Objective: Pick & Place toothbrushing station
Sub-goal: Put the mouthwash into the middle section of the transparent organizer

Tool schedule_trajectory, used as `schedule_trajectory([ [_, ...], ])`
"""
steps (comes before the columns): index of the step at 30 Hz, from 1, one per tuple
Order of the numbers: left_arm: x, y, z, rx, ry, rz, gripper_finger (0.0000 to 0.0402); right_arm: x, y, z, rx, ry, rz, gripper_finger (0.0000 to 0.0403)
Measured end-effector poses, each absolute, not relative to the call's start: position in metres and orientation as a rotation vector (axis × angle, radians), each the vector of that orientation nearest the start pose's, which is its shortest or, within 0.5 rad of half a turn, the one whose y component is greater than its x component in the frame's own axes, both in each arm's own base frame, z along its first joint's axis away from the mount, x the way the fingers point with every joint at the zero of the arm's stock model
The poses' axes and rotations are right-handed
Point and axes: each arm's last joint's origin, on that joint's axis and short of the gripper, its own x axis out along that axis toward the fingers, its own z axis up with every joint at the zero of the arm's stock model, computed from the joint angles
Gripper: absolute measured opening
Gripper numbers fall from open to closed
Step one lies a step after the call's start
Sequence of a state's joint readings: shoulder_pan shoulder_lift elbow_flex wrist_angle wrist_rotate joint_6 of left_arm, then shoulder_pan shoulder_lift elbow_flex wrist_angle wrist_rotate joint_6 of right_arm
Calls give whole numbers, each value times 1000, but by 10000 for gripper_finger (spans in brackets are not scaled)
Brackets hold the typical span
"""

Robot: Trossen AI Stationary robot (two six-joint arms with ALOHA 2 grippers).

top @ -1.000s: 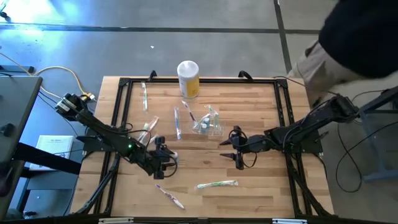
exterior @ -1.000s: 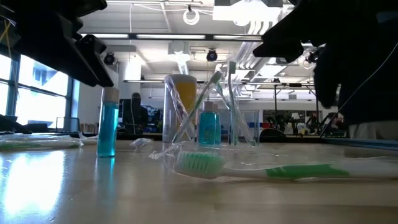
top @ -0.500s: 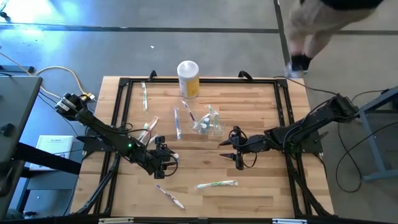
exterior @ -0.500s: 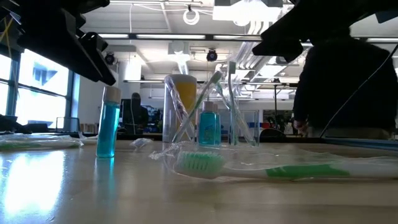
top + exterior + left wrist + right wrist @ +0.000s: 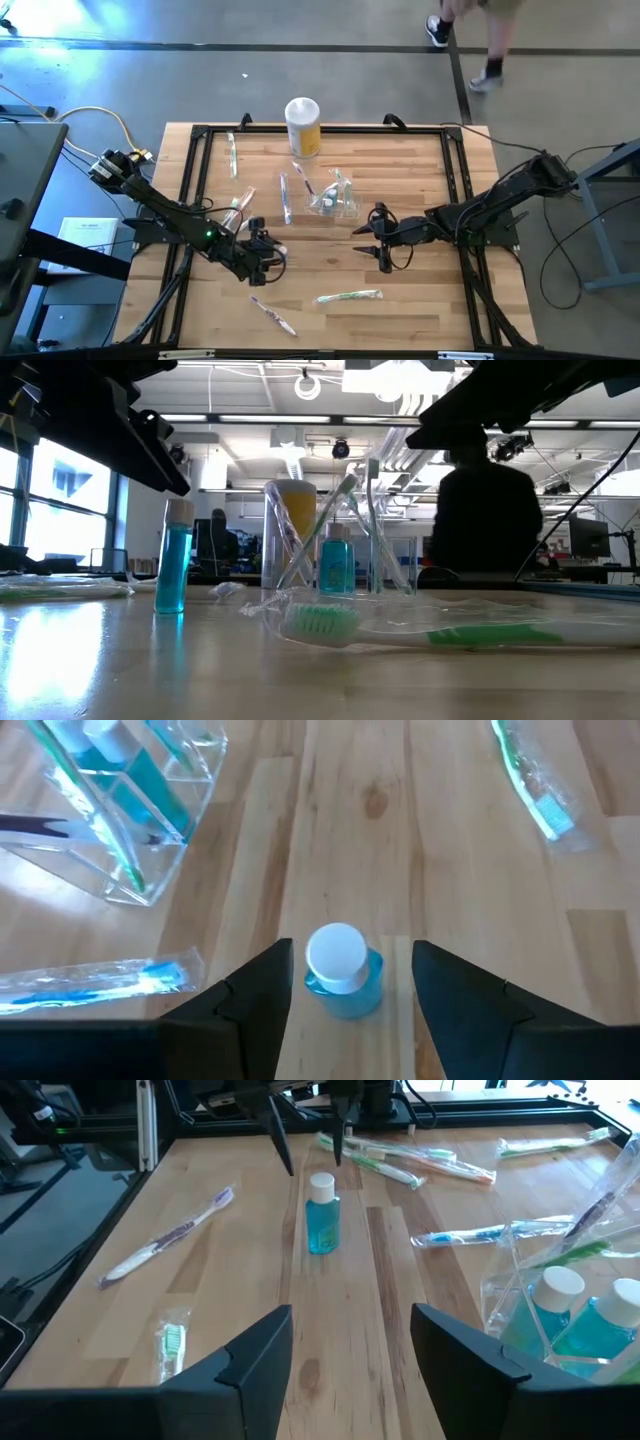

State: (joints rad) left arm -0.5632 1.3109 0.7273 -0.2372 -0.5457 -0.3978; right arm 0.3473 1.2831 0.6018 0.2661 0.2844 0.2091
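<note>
A small blue bottle with a white cap (image 5: 340,972) stands upright on the wooden table, left of centre. My left gripper (image 5: 350,955) is open above it, one finger on each side, touching nothing. The same bottle (image 5: 322,1215) shows in the right wrist view with those fingers over it. The clear holder (image 5: 336,200) stands mid-table with two blue bottles and toothbrushes in it. My right gripper (image 5: 350,1335) hovers open to the holder's right, nothing between its fingers. Wrapped toothbrushes lie flat: a green one (image 5: 348,296), a pink one (image 5: 272,314) and others near the holder.
A yellow canister with a white lid (image 5: 302,125) stands at the table's far edge. A black frame (image 5: 320,130) runs round the tabletop. More wrapped toothbrushes (image 5: 233,155) lie at the far left. A person (image 5: 480,40) is on the floor beyond the far right corner.
Both grippers have kept still and open. The person beyond the table's far right corner has walked away from the table.
</note>
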Motion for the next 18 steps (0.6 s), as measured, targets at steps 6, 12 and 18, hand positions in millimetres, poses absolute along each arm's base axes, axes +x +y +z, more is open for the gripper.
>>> schedule_trajectory([
  [6,221,-121,206,64,682,144,198,248,81,210,78,399,20,195],
  [12,224,-123,203,23,674,160,198,248,81,210,78,399,20,195],
  [18,227,-125,189,54,719,171,198,248,81,210,78,399,20,195],
])
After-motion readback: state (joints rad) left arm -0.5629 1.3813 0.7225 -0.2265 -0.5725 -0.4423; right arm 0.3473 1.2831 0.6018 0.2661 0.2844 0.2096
